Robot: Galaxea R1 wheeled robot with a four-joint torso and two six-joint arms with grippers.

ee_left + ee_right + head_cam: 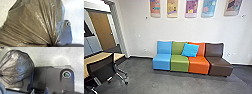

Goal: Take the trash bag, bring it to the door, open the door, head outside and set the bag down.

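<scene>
The dark, shiny trash bag (31, 18) is large in the left wrist view, its plastic drawn into tight folds that meet at my left gripper (51, 45), which is shut on the gathered neck. In the right wrist view the rounded trash bag (18, 65) hangs beside the robot's base, above the grey floor. A wooden door (102, 30) stands beyond an opening at the far left of the head view; whether it leads outside, I cannot tell.
Against the white wall stands a row of blue, green, orange and brown seats (180, 62) with a blue cushion (190, 50). A black mesh chair (102, 68) and a light wood desk (91, 60) are at the left. Colourful posters (191, 8) hang above.
</scene>
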